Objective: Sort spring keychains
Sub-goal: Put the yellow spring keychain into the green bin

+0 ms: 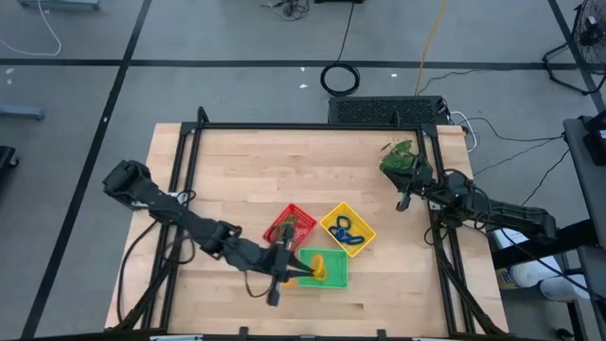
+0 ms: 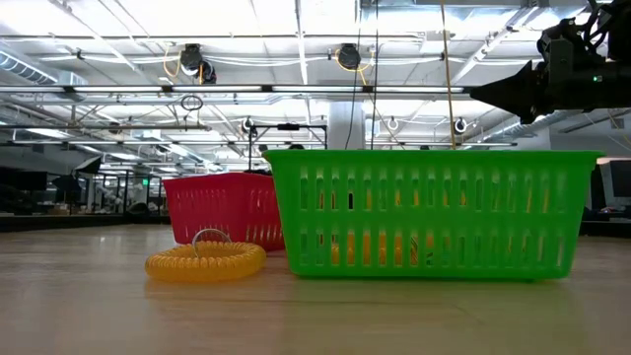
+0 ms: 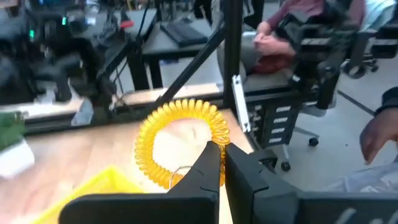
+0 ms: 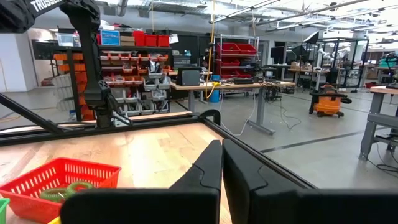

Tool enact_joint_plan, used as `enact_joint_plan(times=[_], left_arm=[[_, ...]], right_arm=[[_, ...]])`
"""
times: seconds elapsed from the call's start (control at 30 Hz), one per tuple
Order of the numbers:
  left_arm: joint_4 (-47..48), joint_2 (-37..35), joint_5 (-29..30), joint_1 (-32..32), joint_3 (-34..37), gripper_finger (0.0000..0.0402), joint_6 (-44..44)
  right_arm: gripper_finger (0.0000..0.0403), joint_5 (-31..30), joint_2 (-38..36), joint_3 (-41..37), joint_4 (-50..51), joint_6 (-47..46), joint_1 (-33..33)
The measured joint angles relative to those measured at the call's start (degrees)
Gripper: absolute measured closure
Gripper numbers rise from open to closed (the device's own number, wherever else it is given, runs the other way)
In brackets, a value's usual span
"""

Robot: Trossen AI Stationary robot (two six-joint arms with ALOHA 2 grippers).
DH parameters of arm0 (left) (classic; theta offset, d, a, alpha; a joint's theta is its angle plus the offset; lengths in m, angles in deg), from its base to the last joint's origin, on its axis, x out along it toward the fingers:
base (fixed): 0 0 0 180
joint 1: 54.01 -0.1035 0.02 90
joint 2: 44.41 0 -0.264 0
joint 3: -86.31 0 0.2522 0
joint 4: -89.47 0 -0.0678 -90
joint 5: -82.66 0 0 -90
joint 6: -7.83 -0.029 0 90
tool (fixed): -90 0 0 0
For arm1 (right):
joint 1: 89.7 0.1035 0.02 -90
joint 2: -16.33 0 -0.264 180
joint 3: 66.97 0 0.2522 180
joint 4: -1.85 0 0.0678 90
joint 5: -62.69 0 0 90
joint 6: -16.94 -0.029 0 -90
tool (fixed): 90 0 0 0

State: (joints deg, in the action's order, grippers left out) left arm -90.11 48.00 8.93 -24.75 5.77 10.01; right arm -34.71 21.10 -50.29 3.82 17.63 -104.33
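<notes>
Orange spring keychain [image 3: 183, 140] pinched in left claw [image 3: 222, 163], above green tray [image 1: 327, 268]

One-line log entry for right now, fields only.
left gripper: shut on orange spring keychain, above green tray | right gripper: shut, empty, waiting by plant | blue keychains: yellow tray

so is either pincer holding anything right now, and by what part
The left pincer pinches an orange spring keychain by its coil's edge. The right pincer is shut, holding nothing.

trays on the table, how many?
3: red mesh plastic tray mid-table, yellow plastic tray at its right, green plastic tray nearest the front edge. None seems hidden.
</notes>
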Motion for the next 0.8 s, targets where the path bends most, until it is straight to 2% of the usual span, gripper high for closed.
enact_joint_plan(times=[0.47,0.63,0.8], left_arm=[[1.58,11.33,-3.24,-2.25,0.0,0.0386,7.84],[1.78,13.24,-3.72,-2.34,0.0,0.0396,8.89],[1.48,13.07,-4.26,-2.62,0.0,0.0363,9.11]], right_arm=[[0.0403,-0.01,0.01,0.0,0.0,0.0,-0.01],[0.0403,-0.02,0.02,0.0,0.0,0.0,-0.02],[0.0403,-0.01,0.02,0.01,0.0,0.0,-0.01]])
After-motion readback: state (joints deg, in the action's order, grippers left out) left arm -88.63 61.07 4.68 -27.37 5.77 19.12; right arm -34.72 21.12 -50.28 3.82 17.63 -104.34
